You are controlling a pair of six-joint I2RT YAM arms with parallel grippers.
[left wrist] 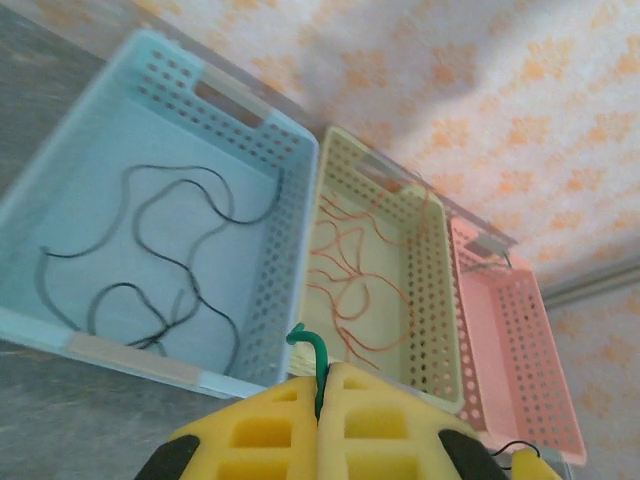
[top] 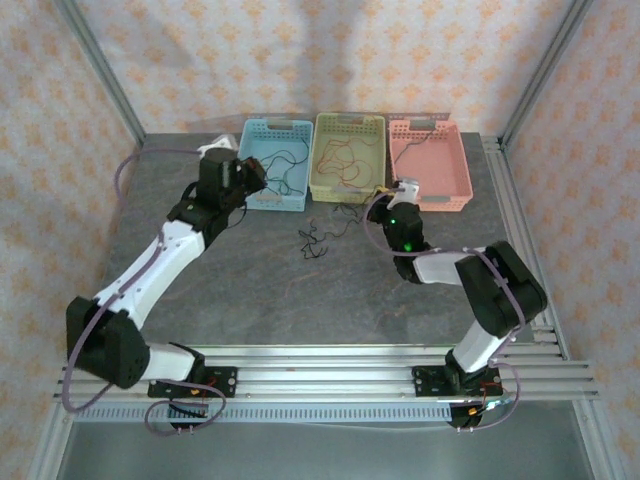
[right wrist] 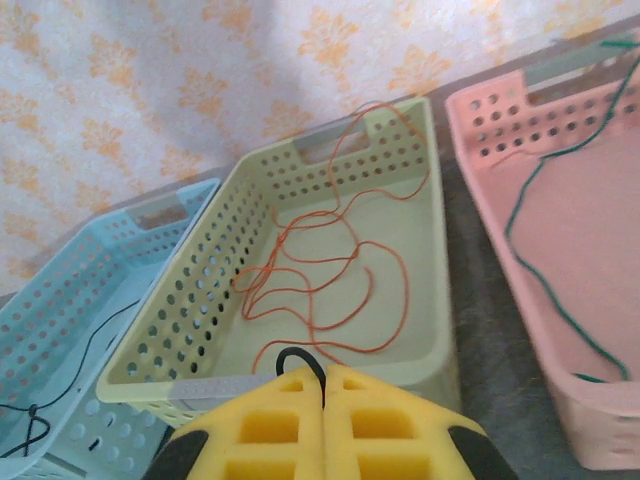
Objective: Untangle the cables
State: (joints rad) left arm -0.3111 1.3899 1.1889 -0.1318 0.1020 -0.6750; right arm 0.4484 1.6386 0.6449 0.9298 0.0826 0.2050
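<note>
Overhead, the table (top: 270, 290) lies mostly bare between the arm bases and the far edge, with metal rails (top: 330, 365) along the near and right sides (the widest open room is the middle of the slab). Three bins stand in a row at the far edge, side by side: a blue bin (top: 272, 124), a yellow bin (top: 348, 120) and a pink bin (top: 445, 170). A small black tangle (top: 318, 240) rests on the open table just in front of the yellow bin, between the two grippers. The left gripper (top: 252, 182) hangs at the blue bin's left side; the right gripper (top: 400, 192) sits by the pink bin's near left corner. In the blue bin lie loose black cables (left wrist: 170, 250), in the yellow bin looping orange cables (right wrist: 330, 270), and in the pink bin a green cable (right wrist: 540, 260) trailing over its far rim. The left gripper's pads (left wrist: 270, 430) are pressed together on a green end (left wrist: 310, 345) that curls up above them. The right gripper's pads (right wrist: 270, 425) are likewise closed, pinching a black loop (right wrist: 298, 358).
</note>
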